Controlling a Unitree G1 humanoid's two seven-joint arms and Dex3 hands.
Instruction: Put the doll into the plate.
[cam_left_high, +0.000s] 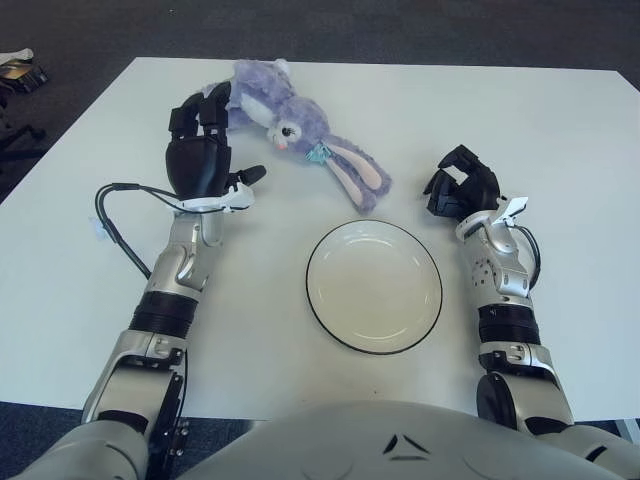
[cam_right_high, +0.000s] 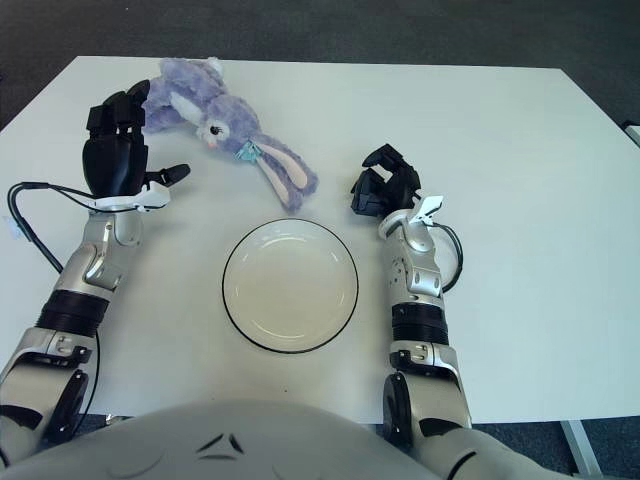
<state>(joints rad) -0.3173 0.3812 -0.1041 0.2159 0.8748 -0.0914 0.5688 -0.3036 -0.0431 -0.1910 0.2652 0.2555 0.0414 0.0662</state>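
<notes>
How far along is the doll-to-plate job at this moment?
Nothing is finished: the plate holds nothing and the purple doll lies on the table behind it. In hand: the left hand is at the doll's left end, fingers spread, not visibly gripping. The right hand shows right of the plate. Left: grasp, carry, place.

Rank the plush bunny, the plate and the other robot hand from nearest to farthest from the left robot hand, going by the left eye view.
1. Plush bunny: just right of the left robot hand, at the fingertips.
2. Plate: down to its right, near the table's middle.
3. Right robot hand: beyond the plate, on the right.
</notes>
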